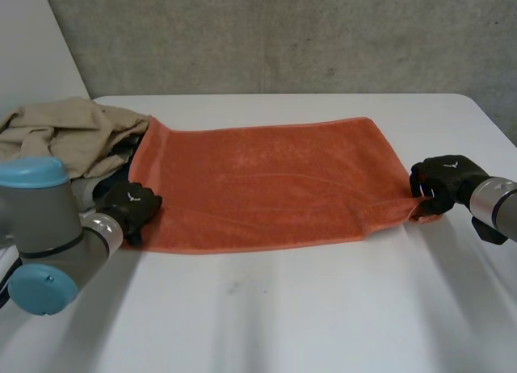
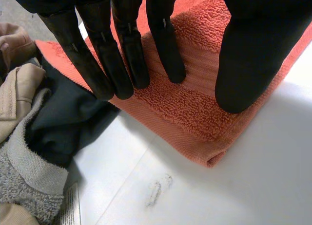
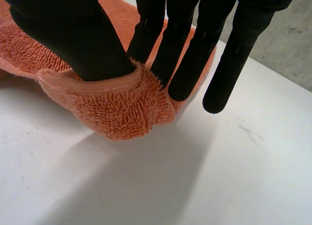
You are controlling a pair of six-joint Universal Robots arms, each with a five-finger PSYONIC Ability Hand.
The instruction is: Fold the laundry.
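The orange towel point(image 1: 266, 179) lies spread flat on the white bench point(image 1: 323, 308). Its long axis runs across the bench from the left arm's side to the right arm's, with a short end towards each hand and the far left corner up against a pile of clothes point(image 1: 65, 131). The right hand point(image 1: 440, 182) pinches the near right corner between thumb and fingers, the terry bunched and raised just off the bench. The left hand point(image 1: 129, 205) lies on the near left corner with fingers straight and thumb on top, pressing rather than gripping. The likeliest trouble is an uneven hold: if the right hand carries its corner over while the left only rests on the cloth, the left end could slip and the fold would come out skewed, edges not meeting. The right pinch takes in little cloth near the hem, so it may pull free under the towel's weight. A dark garment point(image 2: 73, 122) from the pile touches the towel's left edge beside the left fingers and could be caught and dragged along.
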